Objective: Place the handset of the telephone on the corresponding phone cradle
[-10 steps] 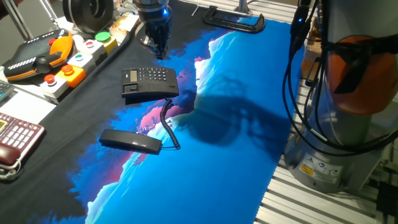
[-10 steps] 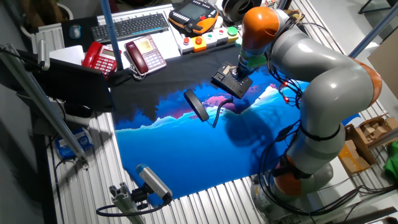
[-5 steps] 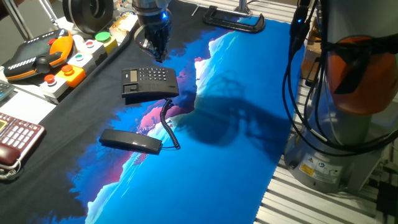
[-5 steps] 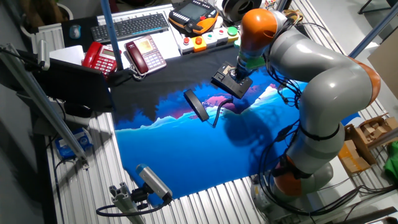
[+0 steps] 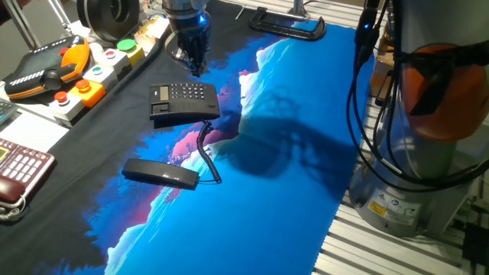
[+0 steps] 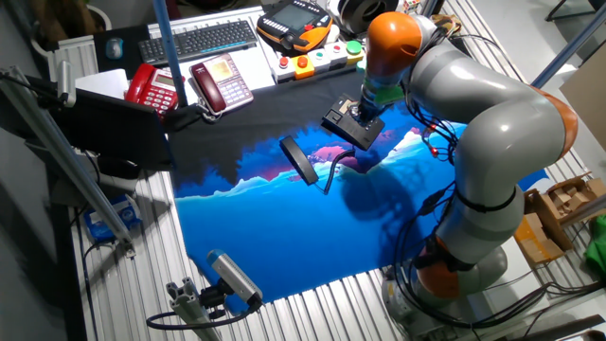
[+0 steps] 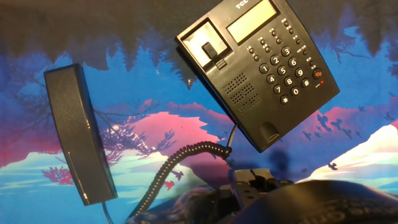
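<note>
The black telephone (image 5: 183,101) lies on the blue-and-black mat with its keypad up; it also shows in the other fixed view (image 6: 352,128) and the hand view (image 7: 258,68). Its phone cradle (image 7: 235,92) is the bare strip beside the keypad, with nothing on it. The handset (image 5: 160,173) lies flat on the mat apart from the base, joined by the coiled cord (image 5: 208,153). It also shows in the hand view (image 7: 79,134) and the other fixed view (image 6: 299,159). My gripper (image 5: 194,63) hangs above the telephone's far edge, fingers together and holding nothing.
An orange-and-black controller (image 5: 50,69) and a button box (image 5: 99,72) sit at the back left. A dark red and cream phone (image 5: 19,172) is at the left edge. A black clamp (image 5: 289,27) lies at the far edge. The robot base (image 5: 428,114) stands on the right.
My gripper has stayed in place above the telephone. The telephone, handset and cord have not moved.
</note>
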